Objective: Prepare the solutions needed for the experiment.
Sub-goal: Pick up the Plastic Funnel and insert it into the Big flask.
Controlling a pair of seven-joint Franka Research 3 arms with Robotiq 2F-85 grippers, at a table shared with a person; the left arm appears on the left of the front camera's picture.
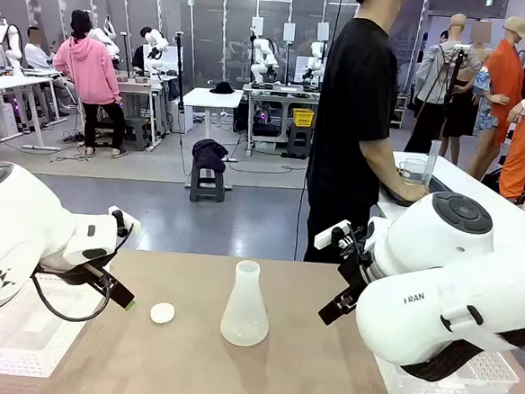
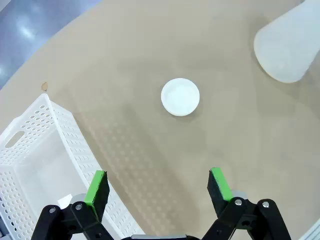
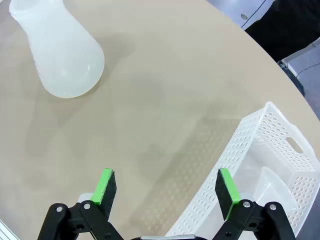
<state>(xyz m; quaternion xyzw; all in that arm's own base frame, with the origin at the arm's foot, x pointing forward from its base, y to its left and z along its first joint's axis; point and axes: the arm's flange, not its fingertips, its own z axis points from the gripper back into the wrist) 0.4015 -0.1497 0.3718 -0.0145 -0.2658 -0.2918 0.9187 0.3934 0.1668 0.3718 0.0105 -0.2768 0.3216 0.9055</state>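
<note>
A frosted conical flask (image 1: 245, 308) stands upright and uncapped at the middle of the tan table (image 1: 259, 377); I see no liquid in it. It also shows in the left wrist view (image 2: 287, 45) and the right wrist view (image 3: 62, 55). A small white round cap (image 1: 162, 313) (image 2: 180, 97) lies left of the flask. My left gripper (image 1: 118, 259) (image 2: 157, 180) hovers open, short of the cap. My right gripper (image 1: 334, 272) (image 3: 165, 180) hovers open over bare table right of the flask. On a side table, the person's hand holds a clear beaker (image 1: 415, 169); any liquid in it is too small to tell.
A white perforated basket (image 1: 10, 333) (image 2: 30, 150) sits under my left arm, and another basket (image 1: 466, 378) (image 3: 270, 150) under my right arm. The person (image 1: 358, 122) stands past the far edge, turned toward the side table (image 1: 479, 190), where a tall clear cylinder (image 1: 432, 162) stands.
</note>
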